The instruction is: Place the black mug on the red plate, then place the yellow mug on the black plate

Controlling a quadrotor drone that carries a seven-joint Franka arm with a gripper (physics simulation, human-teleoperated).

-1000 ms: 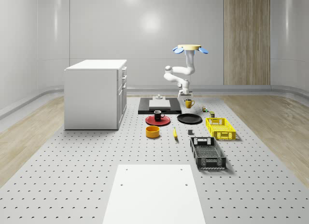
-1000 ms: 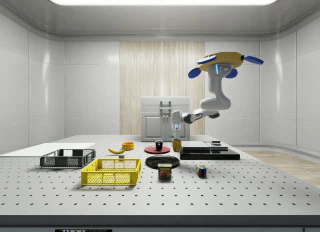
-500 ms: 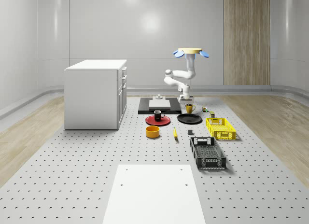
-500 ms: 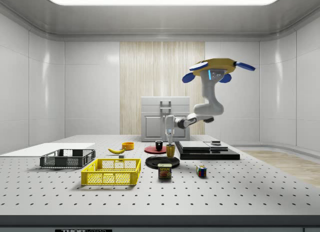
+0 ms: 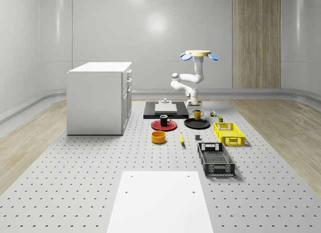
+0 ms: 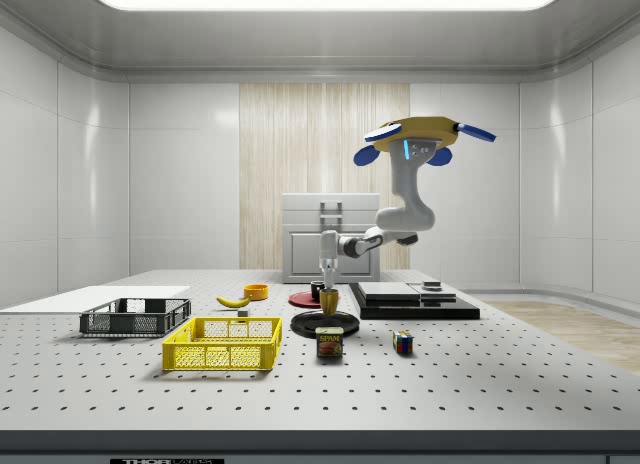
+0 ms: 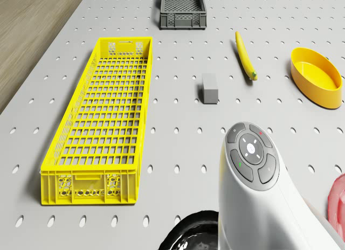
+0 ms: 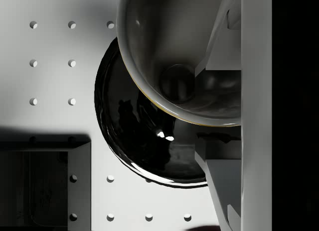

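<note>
Drone [image 6: 418, 134] hovers, shifted toward side view's left since earlier; gripper [image 6: 328, 280] lower, pinching yellow mug [image 5: 198, 114] over black plate [image 5: 196, 123]. Black mug [image 5: 164, 119] sits on red plate [image 5: 164, 125]. Yellow crate [image 7: 102, 118] and black crate [image 5: 215, 159] hold nothing.

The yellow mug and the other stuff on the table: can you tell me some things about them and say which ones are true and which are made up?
1. The gripper holds the yellow mug over the black plate. True.
2. The black mug stands on the red plate. True.
3. The banana lies inside the yellow crate. False: it lies on the table between the grey block and the yellow bowl.
4. The drone rests on the white cabinet. False: it hovers in the air above the table, near the black plate.
5. The black crate has a mug in it. False: no mug is in it.
</note>
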